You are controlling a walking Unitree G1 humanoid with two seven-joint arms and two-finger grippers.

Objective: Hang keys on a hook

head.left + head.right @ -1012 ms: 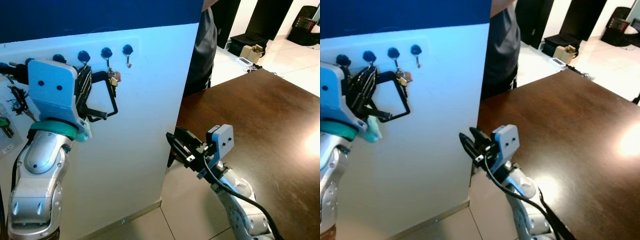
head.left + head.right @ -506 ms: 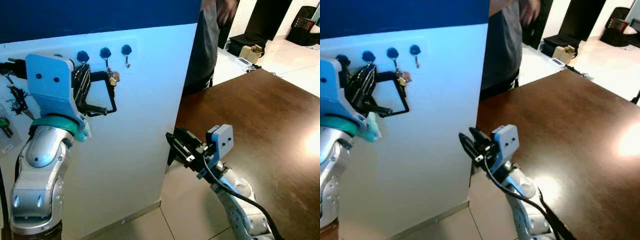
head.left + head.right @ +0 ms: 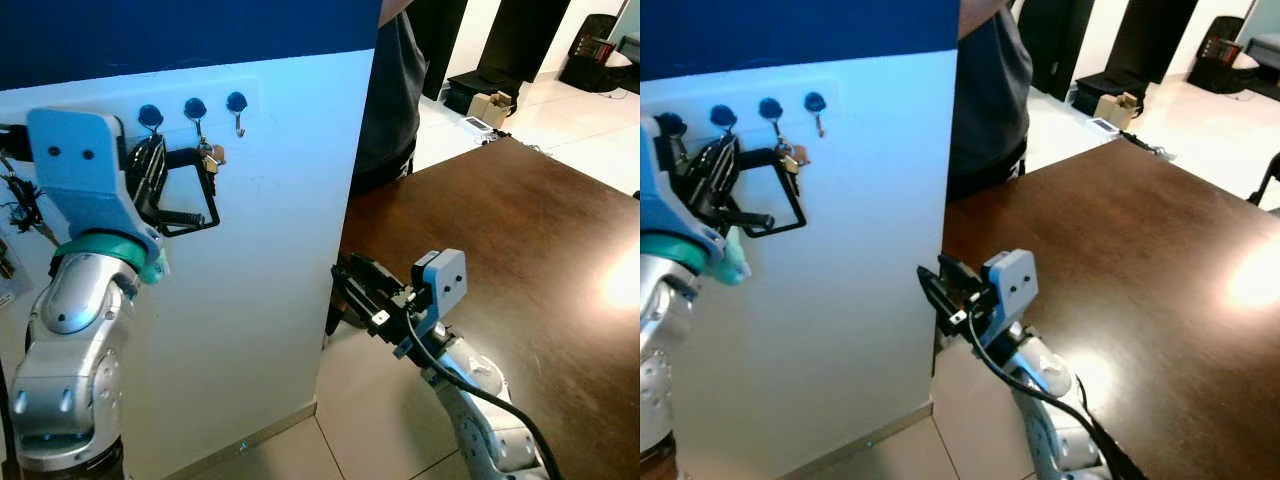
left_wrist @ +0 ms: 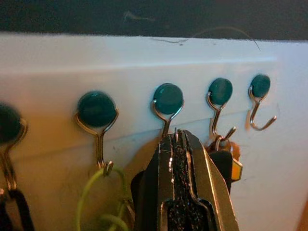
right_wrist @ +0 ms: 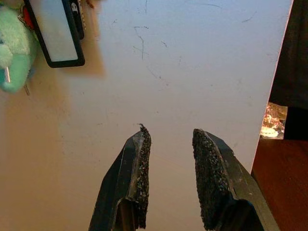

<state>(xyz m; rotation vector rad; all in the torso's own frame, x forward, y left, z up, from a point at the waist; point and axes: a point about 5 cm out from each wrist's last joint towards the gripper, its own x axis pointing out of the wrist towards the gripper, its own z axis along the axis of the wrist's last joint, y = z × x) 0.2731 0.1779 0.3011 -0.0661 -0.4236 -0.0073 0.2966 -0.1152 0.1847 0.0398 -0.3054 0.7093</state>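
Left tool (image 4: pixel 175 139) is up at the white wall panel (image 3: pixel 270 200), fingers pressed together with no gap I can see, tips just below the middle hook (image 4: pixel 167 103) of the row. From the left wrist view I can't tell if anything is pinched between the pads. Keys (image 4: pixel 226 161) hang just beside the tool on the next hook over (image 4: pixel 219 98), a small bunch with an orange tag, touching or nearly touching the finger's side. One more hook (image 4: pixel 260 98) past that one carries nothing. On the tool's other side, a hook (image 4: pixel 97 120) holds a yellow-green cord (image 4: pixel 94 202). In the head view I see a black rectangular frame (image 3: pixel 190 190) hanging out from the left tool, keys (image 3: pixel 208 155) right at its upper corner. Right tool (image 5: pixel 171 166) is low and away from the hooks, fingers parted with a clear gap, holding nothing, pointed at bare panel. It sits near the edge of the dark wooden tabletop (image 3: pixel 520 230). A person in a dark shirt (image 3: pixel 390 100) stands behind the panel's edge.
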